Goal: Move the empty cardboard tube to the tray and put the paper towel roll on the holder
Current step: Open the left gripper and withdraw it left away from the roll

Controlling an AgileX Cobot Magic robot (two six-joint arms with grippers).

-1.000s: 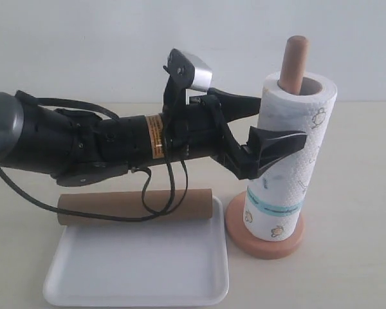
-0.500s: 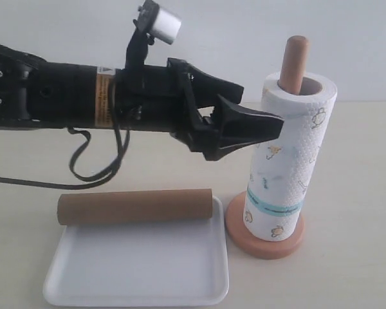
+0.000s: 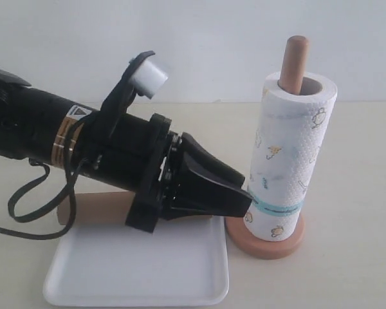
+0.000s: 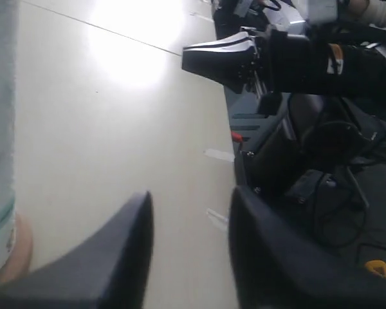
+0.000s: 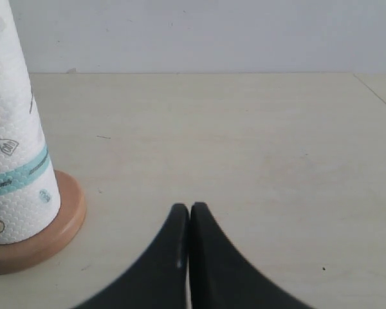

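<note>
While paper towel roll (image 3: 289,161) is sitting over holder (image 3: 294,58) rod, kept upright, left gripper (image 4: 190,199) is hovering beside it, jaws parted, empty; right gripper (image 5: 190,211) is resting closed. Cardboard tube (image 3: 106,207), partly hidden, is seemingly lying on tray (image 3: 135,283) rim.

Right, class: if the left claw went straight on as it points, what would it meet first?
Probably the paper towel roll, near its teal band; the left claw looks almost against it. The wrist view shows the roll off to one side, so it might slip past onto the table.
</note>
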